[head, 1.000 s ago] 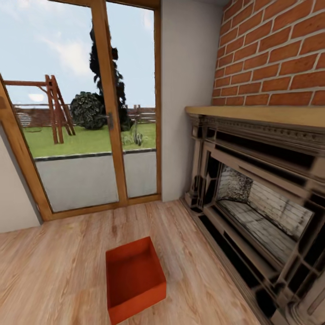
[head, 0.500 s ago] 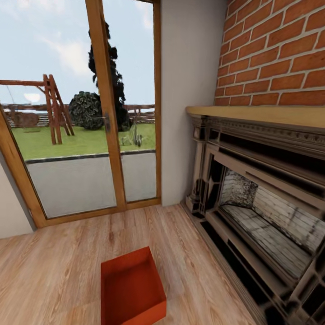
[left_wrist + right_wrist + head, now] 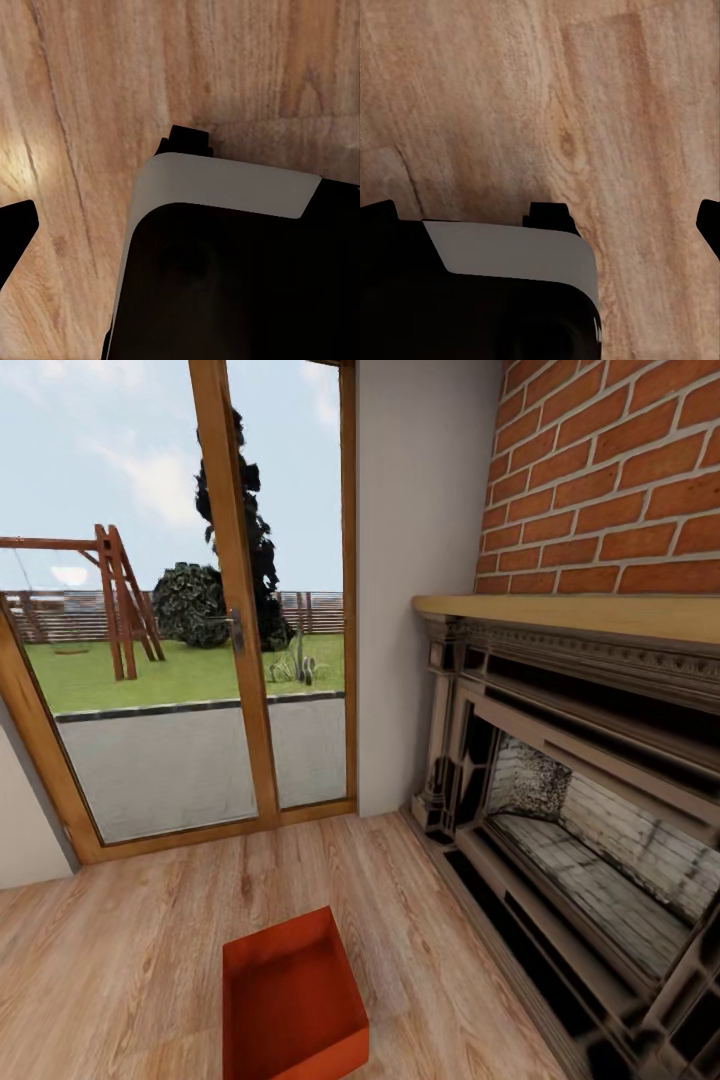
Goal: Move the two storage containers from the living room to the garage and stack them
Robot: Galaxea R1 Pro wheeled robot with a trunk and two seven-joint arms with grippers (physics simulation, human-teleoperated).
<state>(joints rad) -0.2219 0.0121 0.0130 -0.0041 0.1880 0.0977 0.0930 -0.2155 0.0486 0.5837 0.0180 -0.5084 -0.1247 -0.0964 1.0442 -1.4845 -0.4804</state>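
One of the storage containers, an orange-red open-top bin, sits empty on the light wood plank floor of the living room, low in the head view and left of the fireplace. In the right wrist view, my right gripper hangs over bare planks with its dark fingertips far apart at the picture's edges and nothing between them. My left gripper also faces the planks. One dark fingertip shows at the edge, wide of centre, and holds nothing.
A dark fireplace with a wooden mantel and brick wall stands along the right. A wood-framed glass door to the yard is straight ahead. A white wall section separates them. Part of my white-and-black body shows in both wrist views.
The head view shifted a little a second ago, so the container sits lower in the picture. Over the last half second nothing has moved.
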